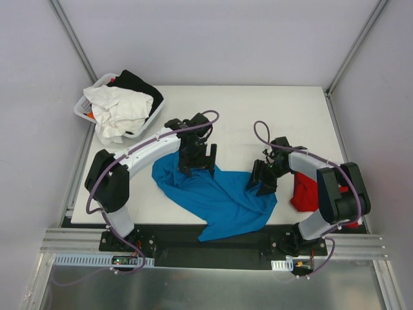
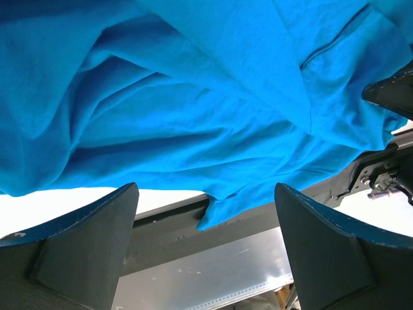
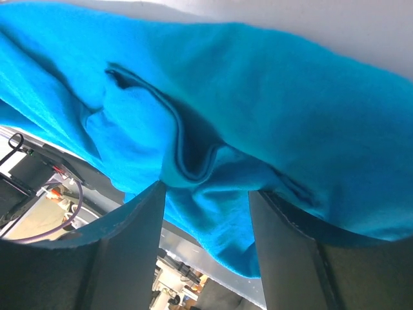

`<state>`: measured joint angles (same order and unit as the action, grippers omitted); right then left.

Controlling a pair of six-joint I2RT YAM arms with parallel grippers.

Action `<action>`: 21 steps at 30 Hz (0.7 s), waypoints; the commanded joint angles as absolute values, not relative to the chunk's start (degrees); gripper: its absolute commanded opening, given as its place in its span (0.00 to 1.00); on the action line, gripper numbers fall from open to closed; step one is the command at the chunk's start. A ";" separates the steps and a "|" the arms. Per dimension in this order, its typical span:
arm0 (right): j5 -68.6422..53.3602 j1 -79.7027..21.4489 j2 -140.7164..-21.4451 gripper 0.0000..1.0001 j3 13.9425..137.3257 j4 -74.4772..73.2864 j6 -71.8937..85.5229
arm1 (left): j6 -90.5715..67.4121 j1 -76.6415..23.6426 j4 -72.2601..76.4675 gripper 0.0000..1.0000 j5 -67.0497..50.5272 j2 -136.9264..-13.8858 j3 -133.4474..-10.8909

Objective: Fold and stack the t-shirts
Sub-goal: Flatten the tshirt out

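Observation:
The turquoise t-shirt (image 1: 219, 200) lies crumpled at the table's near middle, one corner hanging over the front edge. My left gripper (image 1: 199, 168) is over its far left part, open, with nothing between the jaws (image 2: 205, 188); the blue cloth (image 2: 193, 97) spreads just beyond them. My right gripper (image 1: 261, 183) is at the shirt's right edge. Its jaws (image 3: 206, 190) stand apart around a bunched fold of the blue shirt (image 3: 258, 97), and no clear gap shows on either side of the cloth. The red t-shirt (image 1: 303, 194) sits in a heap by the right arm.
A white basket (image 1: 84, 106) at the far left corner holds a white garment (image 1: 119, 110) and a black garment (image 1: 137, 84). The black base rail (image 1: 174, 242) runs along the table's front edge, below the hanging blue corner.

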<state>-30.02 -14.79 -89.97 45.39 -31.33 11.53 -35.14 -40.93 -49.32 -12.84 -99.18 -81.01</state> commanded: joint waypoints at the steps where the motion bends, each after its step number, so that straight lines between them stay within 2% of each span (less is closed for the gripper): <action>1: -30.50 -14.77 -86.76 0.58 46.41 -31.72 10.99 | -34.28 -41.48 -50.71 0.88 -11.16 -96.85 -80.51; 8: -25.58 -14.68 -75.42 0.60 51.32 -42.78 10.81 | -33.93 -41.48 -50.71 0.88 -12.21 -99.31 -82.44; 15: -24.70 -13.89 -75.59 0.59 47.90 -41.66 10.46 | -33.22 -41.40 -50.80 0.87 -13.10 -101.86 -86.13; 21: -24.87 -8.36 -73.92 0.59 44.74 -41.57 8.53 | -33.22 -41.40 -50.98 0.87 -12.83 -101.51 -85.08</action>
<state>-25.45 -11.70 -75.59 46.41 -39.92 10.61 -34.22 -40.93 -49.82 -12.97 -102.06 -84.23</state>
